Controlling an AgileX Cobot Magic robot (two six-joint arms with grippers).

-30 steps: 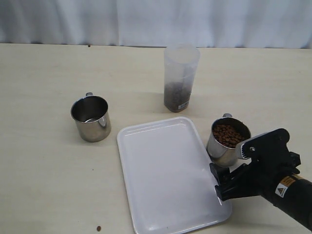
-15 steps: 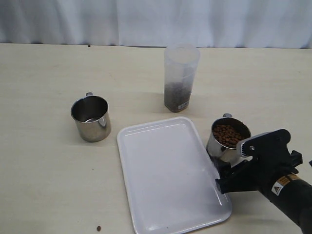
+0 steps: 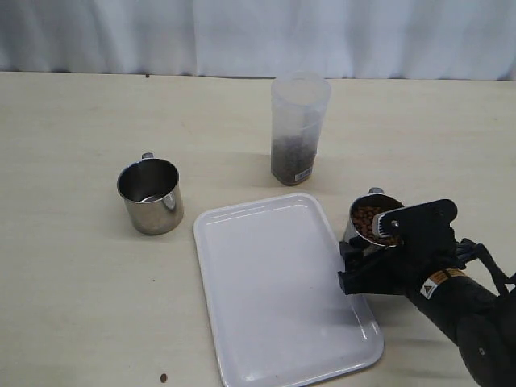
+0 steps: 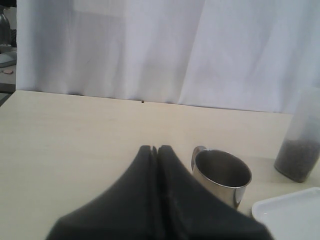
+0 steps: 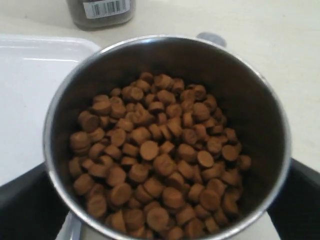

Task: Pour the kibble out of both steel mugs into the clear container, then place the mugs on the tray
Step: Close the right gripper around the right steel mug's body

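Note:
One steel mug (image 3: 373,234) full of brown kibble (image 3: 372,220) stands just right of the white tray (image 3: 274,290). My right gripper (image 3: 364,262) is open, its dark fingers on either side of this mug; the right wrist view looks straight down into the mug (image 5: 70,105) and its kibble (image 5: 160,155), with the gripper (image 5: 165,205) flanking it. Whether the fingers touch it, I cannot tell. The other steel mug (image 3: 150,196) stands to the left and looks empty (image 4: 222,175). The clear container (image 3: 299,129) holds a dark layer of kibble. My left gripper (image 4: 154,148) is shut on nothing, short of the empty mug.
A stray pellet (image 3: 163,377) lies near the table's front edge. A white curtain (image 3: 258,36) hangs behind the table. The tray's corner (image 4: 292,215) and the container (image 4: 300,145) show in the left wrist view; tray (image 5: 30,100) and container base (image 5: 100,10) in the right.
My right gripper has slid forward to the left, and its open fingers now flank the full mug. The mug, tray and container have not moved.

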